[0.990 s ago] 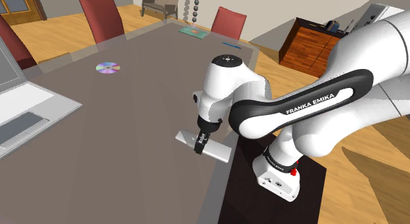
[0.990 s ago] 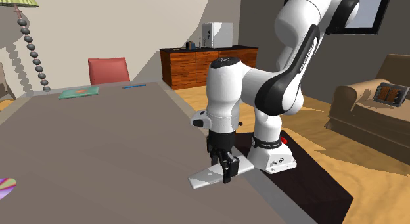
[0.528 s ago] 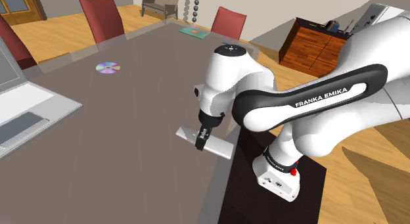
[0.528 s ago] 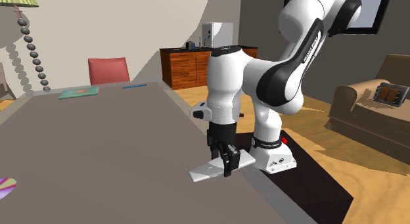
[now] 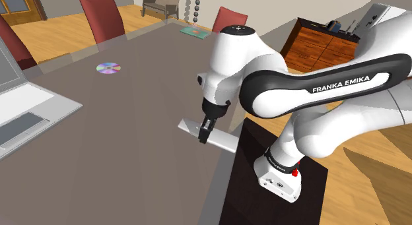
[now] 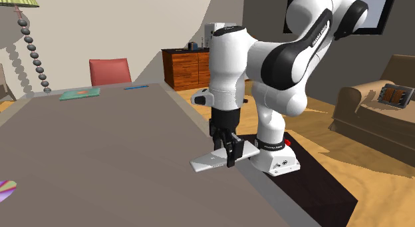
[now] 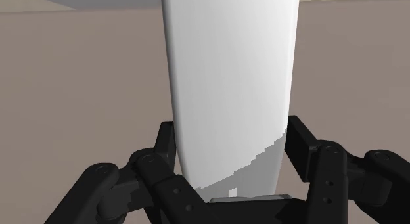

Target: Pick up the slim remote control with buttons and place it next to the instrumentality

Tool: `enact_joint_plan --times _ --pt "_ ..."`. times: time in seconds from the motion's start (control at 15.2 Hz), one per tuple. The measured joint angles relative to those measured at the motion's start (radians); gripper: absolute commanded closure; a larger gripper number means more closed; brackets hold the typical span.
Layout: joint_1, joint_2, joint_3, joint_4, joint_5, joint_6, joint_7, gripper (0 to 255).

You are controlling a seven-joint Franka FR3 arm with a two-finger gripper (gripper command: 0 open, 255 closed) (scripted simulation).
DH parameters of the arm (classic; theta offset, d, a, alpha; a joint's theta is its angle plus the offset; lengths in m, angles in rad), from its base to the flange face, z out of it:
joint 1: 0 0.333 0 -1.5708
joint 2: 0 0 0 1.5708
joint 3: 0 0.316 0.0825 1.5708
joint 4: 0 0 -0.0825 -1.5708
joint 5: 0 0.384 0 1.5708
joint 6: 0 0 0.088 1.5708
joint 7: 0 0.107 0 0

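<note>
- One white Franka arm bends over the near corner of the grey table [image 5: 125, 131] in the shoulder view. Its black gripper [image 5: 205, 131] points down and pinches the remote control [image 5: 224, 141] across the middle.
- The remote is drawn as a plain pale slab with no buttons visible. It lies nearly level, close to the table edge nearest the stand, and one end reaches out over the dark mat [image 5: 247, 184].
- Far off toward this view's left sit a shiny disc [image 5: 108, 68] and an open laptop [image 5: 20, 111], both well apart from the remote. Three red chairs [image 5: 99, 16] stand along the far sides.
- Second exterior view: the gripper [image 6: 230, 158] hangs straight down, its fingers closed on the remote control [image 6: 203, 164]. The remote slants across the table's corner beside the arm's base. I cannot tell whether it clears the tabletop.
- A green flat item [image 6: 80, 94] and a red chair [image 6: 110, 71] are at the table's far end. A brown sofa [image 6: 372, 116] is at this view's right.
- Wrist view: the remote control [image 7: 230, 78] runs away from the gripper [image 7: 231, 147]. Both black fingers [image 7: 166, 145] press its long sides, with grey tabletop behind.
</note>
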Motion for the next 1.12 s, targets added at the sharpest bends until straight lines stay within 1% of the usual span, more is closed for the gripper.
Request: enact_joint_plan --times 0.2,0.33,0.59,0.99,1.12 --pt "0.000 -0.018 -0.011 0.023 -0.007 -0.041 0.000 255" --pt "-0.026 0.022 -0.019 0.054 -0.027 -0.034 -0.014 255" --pt "-0.096 0.159 -0.031 0.147 -0.087 0.008 -0.043 255" --pt "-0.194 0.382 -0.054 0.325 -0.195 0.043 -0.077 255" --pt "-0.218 0.469 -0.055 0.411 -0.236 0.040 -0.072 255"
